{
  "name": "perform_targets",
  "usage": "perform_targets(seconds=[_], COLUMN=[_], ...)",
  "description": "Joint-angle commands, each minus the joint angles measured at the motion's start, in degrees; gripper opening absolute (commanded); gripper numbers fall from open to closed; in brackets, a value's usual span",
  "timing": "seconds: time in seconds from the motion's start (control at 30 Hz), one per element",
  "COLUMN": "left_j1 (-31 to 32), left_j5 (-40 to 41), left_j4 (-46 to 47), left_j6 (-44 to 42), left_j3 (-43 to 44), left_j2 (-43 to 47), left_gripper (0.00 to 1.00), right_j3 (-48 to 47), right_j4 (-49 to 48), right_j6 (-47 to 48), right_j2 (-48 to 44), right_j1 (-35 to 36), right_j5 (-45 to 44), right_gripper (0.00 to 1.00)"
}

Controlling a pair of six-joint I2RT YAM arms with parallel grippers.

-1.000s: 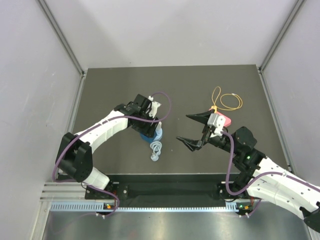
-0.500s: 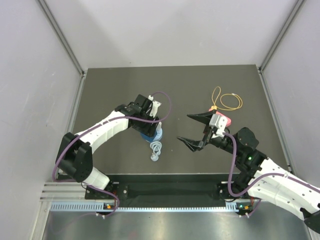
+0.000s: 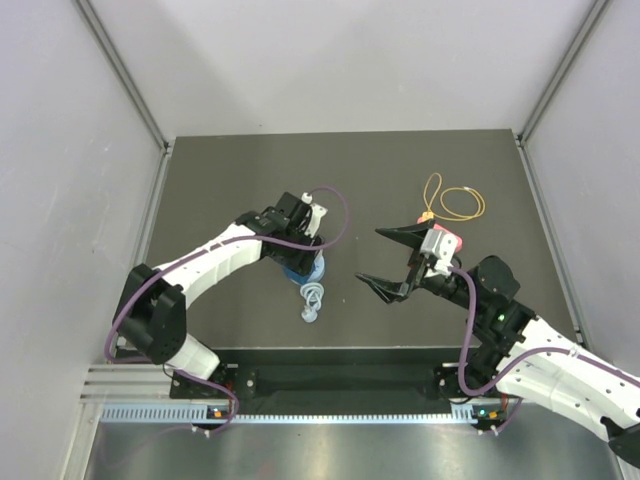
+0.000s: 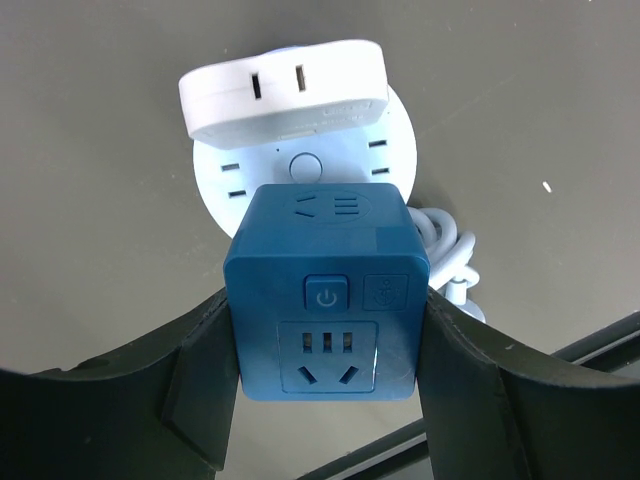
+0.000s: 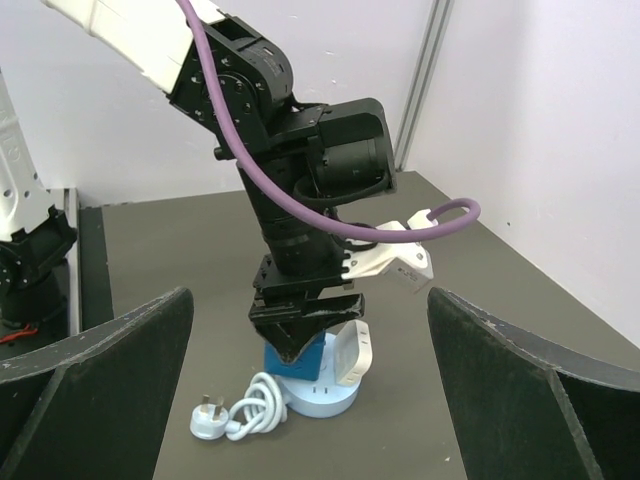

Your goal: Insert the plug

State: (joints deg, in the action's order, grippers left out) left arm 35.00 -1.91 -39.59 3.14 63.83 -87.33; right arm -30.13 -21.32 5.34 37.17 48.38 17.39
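Blue plug cube (image 4: 328,290) is clamped between the left gripper (image 4: 328,325) fingers, over the round white socket base (image 4: 213,180). In the last second the left wrist has shifted slightly rightward, so alignment appears underway and seating remains unconfirmed. Right gripper (image 3: 371,256) hangs wide open, empty, well apart.

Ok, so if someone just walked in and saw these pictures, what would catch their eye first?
The blue cube socket stands out, clamped in the left gripper over a round white socket base mid-table, a coiled white cord and plug beside it. The right gripper hangs wide open and empty to the right, with a thin yellow wire loop lying beyond it.
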Motion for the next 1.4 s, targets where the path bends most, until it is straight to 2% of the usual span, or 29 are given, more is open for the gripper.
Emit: perform_targets(seconds=[0.0, 0.57, 0.87, 1.07, 1.37], left_j1=[0.42, 0.68, 0.68, 0.59, 0.50], left_j5=[4.02, 2.79, 0.61, -3.53, -2.83], left_j4=[1.01, 4.35, 1.10, 1.71, -0.57], left_j6=[0.29, -0.76, -8.93, -9.55, -10.87], left_j3=[-1.78, -6.44, -2.05, -1.88, 0.94], left_j2=[-1.18, 0.14, 2.07, 3.13, 2.69], left_gripper=[0.00, 0.00, 0.00, 0.00, 0.00], right_j3=[-1.86, -1.77, -2.30, -2.48, -2.74], right_j4=[-1.27, -1.62, -1.53, -1.27, -1.09], right_j6=[0.02, -0.16, -0.95, -1.04, -1.21], right_j2=[0.10, 0.80, 1.42, 1.42, 2.29], right_j1=[1.01, 0.93, 0.93, 0.75, 0.93], right_j5=[-0.07, 0.10, 0.37, 0.37, 0.63], right_gripper=[1.00, 1.00, 1.00, 1.00, 1.00])
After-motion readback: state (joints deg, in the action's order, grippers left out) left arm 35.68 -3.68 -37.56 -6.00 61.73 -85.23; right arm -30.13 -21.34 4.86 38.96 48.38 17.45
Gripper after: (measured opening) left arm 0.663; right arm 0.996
